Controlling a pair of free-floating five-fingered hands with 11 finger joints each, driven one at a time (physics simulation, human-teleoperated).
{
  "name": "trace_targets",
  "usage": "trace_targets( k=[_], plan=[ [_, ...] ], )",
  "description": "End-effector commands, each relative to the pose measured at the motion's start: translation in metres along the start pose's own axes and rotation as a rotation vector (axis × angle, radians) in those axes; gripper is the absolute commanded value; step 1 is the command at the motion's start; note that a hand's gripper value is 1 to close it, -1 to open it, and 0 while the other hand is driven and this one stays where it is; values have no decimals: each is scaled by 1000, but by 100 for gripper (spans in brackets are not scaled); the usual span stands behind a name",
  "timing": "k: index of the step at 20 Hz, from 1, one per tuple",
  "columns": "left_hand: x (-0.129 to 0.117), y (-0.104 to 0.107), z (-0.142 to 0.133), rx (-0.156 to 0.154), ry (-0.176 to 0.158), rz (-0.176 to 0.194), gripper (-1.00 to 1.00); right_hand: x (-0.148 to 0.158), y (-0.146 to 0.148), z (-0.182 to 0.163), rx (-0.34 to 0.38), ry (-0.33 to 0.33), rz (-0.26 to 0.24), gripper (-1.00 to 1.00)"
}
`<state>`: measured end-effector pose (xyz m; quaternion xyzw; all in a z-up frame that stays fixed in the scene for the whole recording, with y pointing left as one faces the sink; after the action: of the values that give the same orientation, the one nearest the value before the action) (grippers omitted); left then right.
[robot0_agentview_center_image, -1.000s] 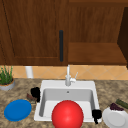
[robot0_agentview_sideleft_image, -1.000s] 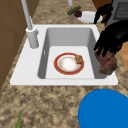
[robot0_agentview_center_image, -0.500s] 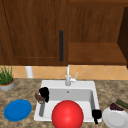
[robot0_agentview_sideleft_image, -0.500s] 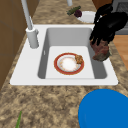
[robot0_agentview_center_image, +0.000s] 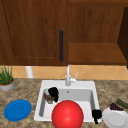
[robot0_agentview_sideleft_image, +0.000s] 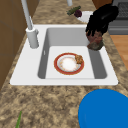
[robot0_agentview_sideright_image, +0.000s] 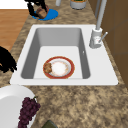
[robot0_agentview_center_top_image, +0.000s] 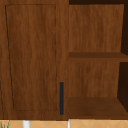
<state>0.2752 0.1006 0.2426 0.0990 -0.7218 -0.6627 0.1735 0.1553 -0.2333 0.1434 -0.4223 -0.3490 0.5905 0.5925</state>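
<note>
My left hand (robot0_agentview_center_image: 53, 92) hangs over the left part of the white sink (robot0_agentview_center_image: 91, 85), its fingers curled round a brown food lump (robot0_agentview_center_image: 48, 97). In the left side view that hand (robot0_agentview_sideleft_image: 101, 18) holds the lump (robot0_agentview_sideleft_image: 95, 42) above the basin's front wall. The right side view has the hand (robot0_agentview_sideright_image: 35, 5) and lump (robot0_agentview_sideright_image: 42, 13) at the top left. On the basin floor lies a red-rimmed plate (robot0_agentview_sideleft_image: 58, 69) with a second brown piece (robot0_agentview_sideleft_image: 79, 59) on it. My right hand (robot0_agentview_center_image: 96, 114) idles at the sink's front right corner with relaxed fingers, holding nothing.
A blue plate (robot0_agentview_center_image: 17, 110) lies on the counter left of the sink, a potted plant (robot0_agentview_center_image: 6, 80) behind it. A white plate (robot0_agentview_center_image: 116, 119) with grapes (robot0_agentview_center_image: 115, 107) sits at the right. The faucet (robot0_agentview_center_image: 68, 77) stands behind the basin. A red round shape (robot0_agentview_center_image: 67, 114) covers the sink's front.
My left hand has carried the brown lump to the right, from the sink's left rim to over the basin. The right hand has stayed where it was.
</note>
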Motion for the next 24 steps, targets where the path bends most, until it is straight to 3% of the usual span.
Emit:
trace_targets(
  k=[1, 3, 4, 11, 13, 19, 24],
  plan=[
    [10, -3, -29, -9, -1, -35, 100, 0, 0, 0, 0, 0, 0, 0],
    [16, -11, -43, 1, -3, -43, 100, 0, 0, 0, 0, 0, 0, 0],
    [19, -16, -50, 22, 0, -61, 100, 0, 0, 0, 0, 0, 0, 0],
    [10, -78, -99, 26, 16, -35, 100, 0, 0, 0, 0, 0, 0, 0],
    [0, -94, -111, 28, 15, -19, 100, 0, 0, 0, 0, 0, 0, 0],
    [-27, -147, -146, 26, 22, -18, 100, 0, 0, 0, 0, 0, 0, 0],
    [-68, -187, -162, 63, 6, -10, 100, 0, 0, 0, 0, 0, 0, 0]
  ],
)
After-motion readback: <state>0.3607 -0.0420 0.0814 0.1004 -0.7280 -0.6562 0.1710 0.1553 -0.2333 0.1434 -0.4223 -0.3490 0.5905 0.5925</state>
